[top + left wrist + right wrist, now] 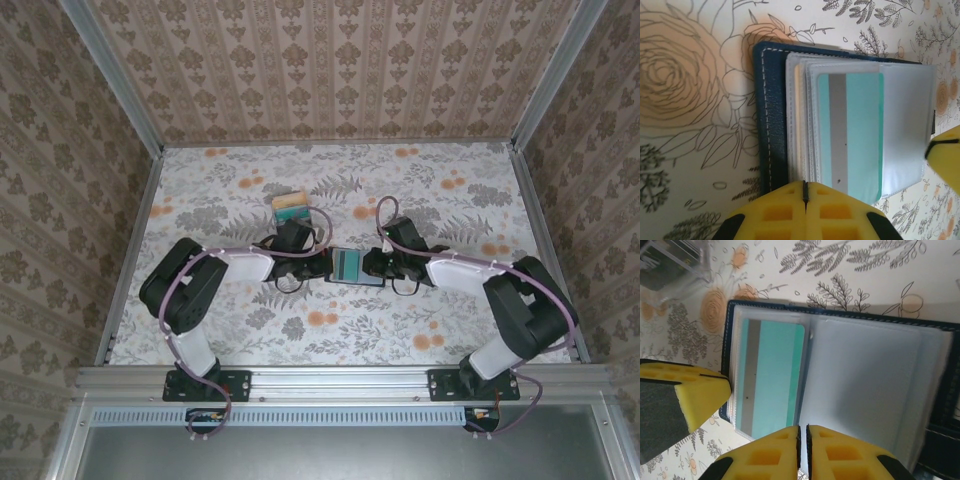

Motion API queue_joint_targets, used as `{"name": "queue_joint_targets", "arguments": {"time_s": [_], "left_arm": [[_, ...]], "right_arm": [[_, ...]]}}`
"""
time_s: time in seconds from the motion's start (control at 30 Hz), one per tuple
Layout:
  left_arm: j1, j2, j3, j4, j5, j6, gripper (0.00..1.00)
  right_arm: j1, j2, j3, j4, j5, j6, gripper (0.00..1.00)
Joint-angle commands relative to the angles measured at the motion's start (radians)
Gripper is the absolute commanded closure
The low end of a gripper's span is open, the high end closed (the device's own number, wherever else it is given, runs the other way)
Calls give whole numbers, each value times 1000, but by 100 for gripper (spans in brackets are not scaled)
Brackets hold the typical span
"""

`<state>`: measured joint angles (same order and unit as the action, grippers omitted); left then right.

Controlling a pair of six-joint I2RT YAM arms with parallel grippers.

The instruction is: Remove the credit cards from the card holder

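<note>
Navy holder (769,125): lies open and flat on the bench (230,190), about mid-bench, with one hand at each end when seen from above. White stitching runs along its cover edge.
Sleeves (865,380): clear plastic leaves stacked inside the open holder. The wide leaf on one side is cloudy white.
Card (775,380): teal with a grey stripe, tucked in a sleeve and wholly within the holder's outline.
Left hand (805,195): closed, with its yellow pads pressed together and only a seam between them. The tips meet at the holder's rim, where the stitched cover meets the sleeve stack, just beside the card's corner. I cannot tell whether a leaf is caught between the pads.
Right hand (803,440): closed to a thin slit. The tips sit over the sleeves, at the line where the card's sleeve meets the wide leaf. I cannot tell if it pinches a leaf.
Hand to hand: near each other but apart, with the holder between them. In the right wrist view a left finger (695,390) sits against the side of the sleeve stack, touching or almost touching.
Rack (292,207): clear, with coloured cards in it. It stands farther back on the bench, behind the left hand and apart from the holder.
</note>
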<state>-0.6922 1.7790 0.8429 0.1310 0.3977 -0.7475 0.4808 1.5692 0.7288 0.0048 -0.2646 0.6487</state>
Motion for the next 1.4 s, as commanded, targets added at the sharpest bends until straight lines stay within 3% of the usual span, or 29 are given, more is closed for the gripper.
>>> {"name": "queue_joint_targets", "arguments": {"time_s": [0.0,0.67,0.83,1.37], "left_arm": [[-1,17,37,15,26,19,100],[-6,35,104,-57,-8,64,100],[-1,64,91,-57,-16,62,100],[-1,64,25,-32,-16,29,100]], "right_arm": [[5,46,48,14,-33,26,86],[5,119,69,15,-38,51,81],[5,120,69,18,-46,52,84],[7,109,88,-3,-52,53,81]]}}
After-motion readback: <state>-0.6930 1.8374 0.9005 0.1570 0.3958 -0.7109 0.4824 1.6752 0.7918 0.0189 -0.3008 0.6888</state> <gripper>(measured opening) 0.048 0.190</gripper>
